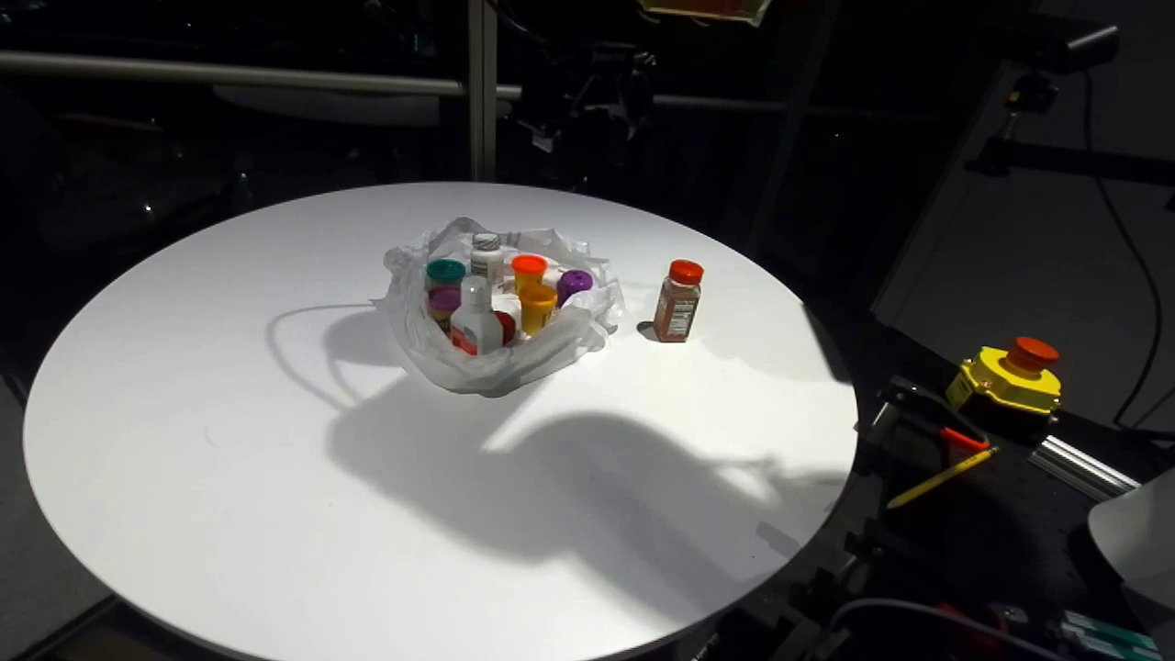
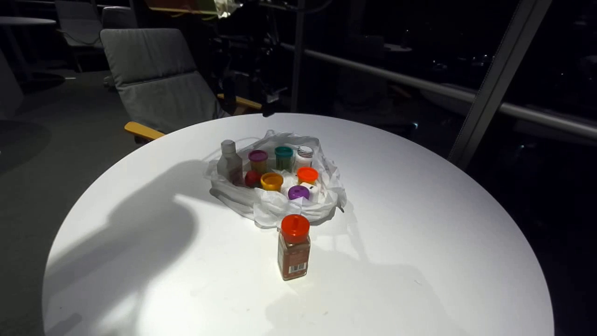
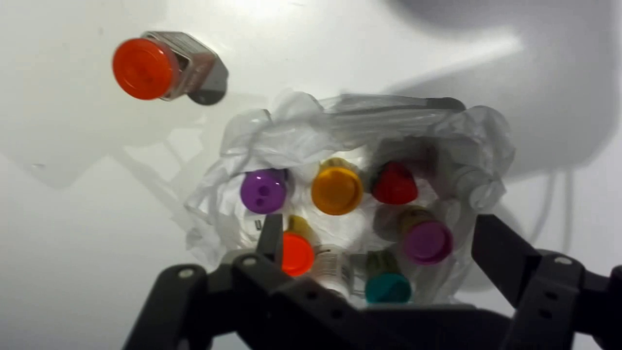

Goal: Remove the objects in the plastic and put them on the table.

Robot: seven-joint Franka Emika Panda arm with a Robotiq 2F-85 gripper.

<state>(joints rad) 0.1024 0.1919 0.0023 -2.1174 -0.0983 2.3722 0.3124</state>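
A white plastic bag point(image 1: 523, 365) lies open on the round white table point(image 1: 229, 459). In it stand a white bottle with a pale cap point(image 2: 229, 163), a white pill bottle point(image 1: 486, 260), and tubs with teal point(image 2: 283, 153), magenta point(image 3: 427, 242), orange-red point(image 2: 307, 175) and yellow-orange point(image 3: 336, 190) lids. A purple round object point(image 3: 263, 191) and a red object point(image 3: 394, 183) are also in the bag. A spice jar with a red lid point(image 2: 295, 252) stands on the table outside the bag. My gripper point(image 3: 376, 236) is open and empty above the bag; its left finger partly hides the orange-red lid.
A grey chair point(image 2: 154, 74) stands behind the table. Beside the table, a yellow box with a red button point(image 1: 1010, 376) and a yellow pencil point(image 1: 943, 477) sit on a dark surface. Arm shadows fall across the table.
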